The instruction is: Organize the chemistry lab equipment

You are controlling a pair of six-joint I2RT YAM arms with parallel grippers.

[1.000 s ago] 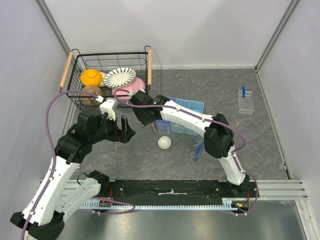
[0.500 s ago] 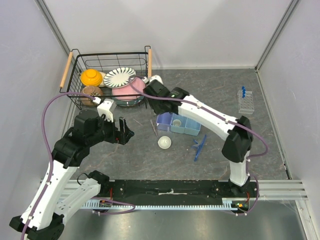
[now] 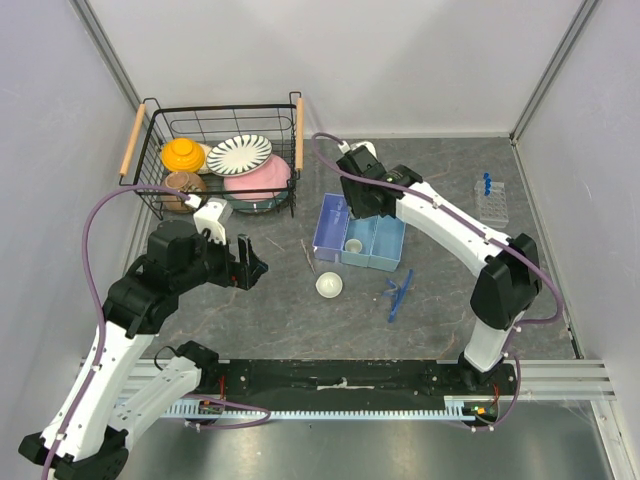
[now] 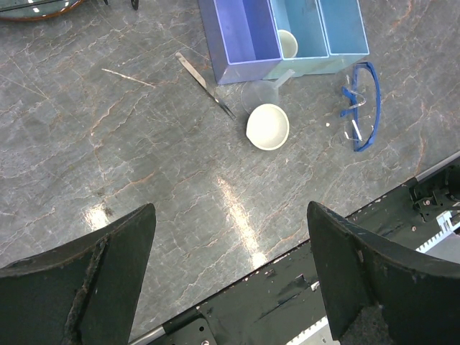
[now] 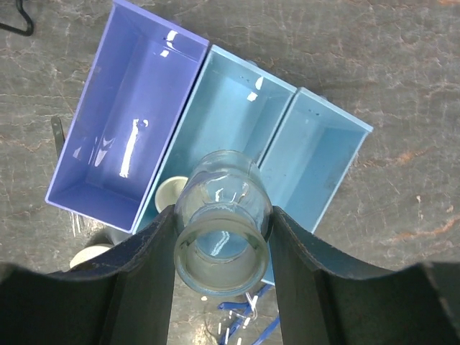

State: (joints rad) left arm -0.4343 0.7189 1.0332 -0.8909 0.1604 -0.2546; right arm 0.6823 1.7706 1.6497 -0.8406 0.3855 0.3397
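Broadly, the grey table (image 3: 450, 300) carries everything, and the black wire basket (image 3: 220, 107) of crockery sits far off to the left of the right gripper (image 5: 223, 241), no part of this job. Directly beneath that gripper lies the three-compartment blue tray (image 5: 126, 108), likely the sorting place, which would explain why the arm hangs over it. Its fingers (image 5: 144, 273) are clamped on a small clear jar (image 5: 223, 215), held above the middle compartment, probably so it can go straight down without catching a wall. The clear tube rack (image 3: 492, 208) stands well apart to that gripper's right, near the wall. The left gripper (image 4: 230, 215) hovers with jaws spread wide and nothing between them, seemingly standing clear of the tray. Ahead of it to the right lie blue-framed safety glasses (image 4: 359, 100). Nearer its centre line sits the white dish (image 4: 267, 126), with the thin metal tweezers (image 4: 205, 85) just beyond on the left, flat on the table. A tiny white cup (image 5: 171, 192) rests in the middle compartment, just left of the held jar, so the drop needs room beside it. Blue-capped tubes (image 3: 487, 182) stand at the rack's far end.
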